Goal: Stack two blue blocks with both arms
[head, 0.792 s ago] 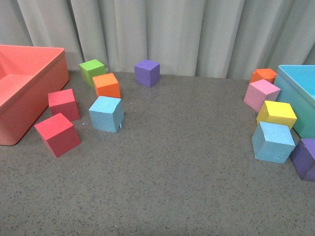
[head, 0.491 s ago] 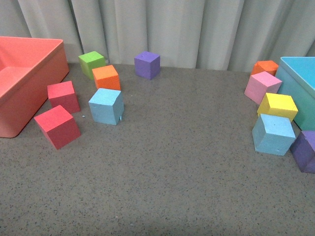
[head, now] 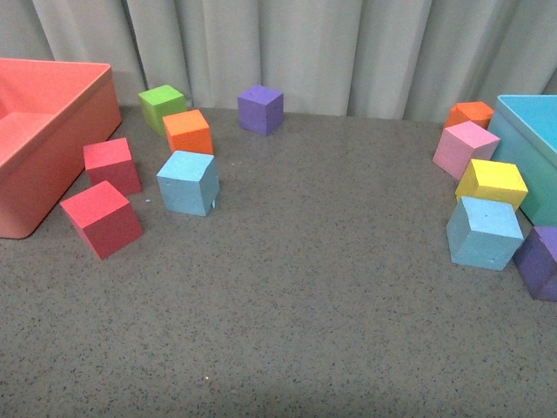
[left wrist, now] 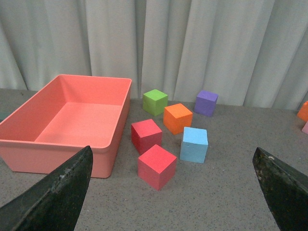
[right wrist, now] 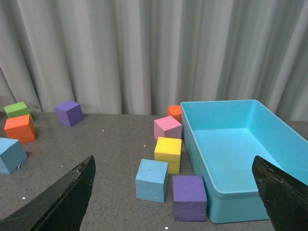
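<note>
Grey speckled tabletop (head: 305, 313) is running back to a pale pleated curtain (head: 305, 43) that is hanging behind it. Salmon-pink bin (head: 61, 148) is sitting at far left, open side up. Two red cubes are lying just beside it, one nearer the bin (head: 111, 165), one further forward and turned askew (head: 101, 219). Green cube (head: 163, 104) is standing close to the curtain, with an orange cube (head: 188, 131) just in front of it. Purple cube (head: 261, 109) is sitting apart at centre back. Turquoise bin (head: 526, 148) is showing at far right; a second orange cube (head: 470, 113), pink cube (head: 466, 148), yellow cube (head: 492, 183) and second purple cube (head: 541, 261) are lining up along its wall.
</note>
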`<action>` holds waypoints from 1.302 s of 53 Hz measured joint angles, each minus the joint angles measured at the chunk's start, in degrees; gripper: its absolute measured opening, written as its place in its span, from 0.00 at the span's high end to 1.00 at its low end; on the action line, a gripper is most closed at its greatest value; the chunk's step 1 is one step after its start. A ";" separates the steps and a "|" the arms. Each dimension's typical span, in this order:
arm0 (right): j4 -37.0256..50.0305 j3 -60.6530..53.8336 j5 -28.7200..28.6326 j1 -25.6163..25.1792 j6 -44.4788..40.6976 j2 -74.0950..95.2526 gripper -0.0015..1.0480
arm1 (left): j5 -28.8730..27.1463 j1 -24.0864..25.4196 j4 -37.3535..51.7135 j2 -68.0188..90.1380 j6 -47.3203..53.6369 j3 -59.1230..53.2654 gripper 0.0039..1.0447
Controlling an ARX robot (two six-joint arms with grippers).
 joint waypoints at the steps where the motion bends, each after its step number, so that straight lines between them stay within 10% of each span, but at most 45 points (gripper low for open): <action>1: 0.00 0.00 0.00 0.00 0.00 0.00 0.09 | 0.02 0.00 0.00 -0.02 0.00 0.00 0.06; 7: -0.02 0.00 0.09 0.02 0.00 0.02 0.09 | 0.00 0.00 0.00 0.00 0.00 0.00 0.06; 14: -2.71 3.32 20.37 4.96 -2.67 11.63 0.09 | 0.00 0.00 0.00 -0.04 0.00 0.00 0.06; 33: 23.28 17.73 10.78 2.95 2.12 61.83 0.09 | 0.00 0.00 0.00 -0.02 0.00 0.00 0.06; 69: -2.51 58.97 6.05 5.99 13.38 110.01 0.09 | 0.00 0.00 0.00 -0.02 0.00 0.00 0.06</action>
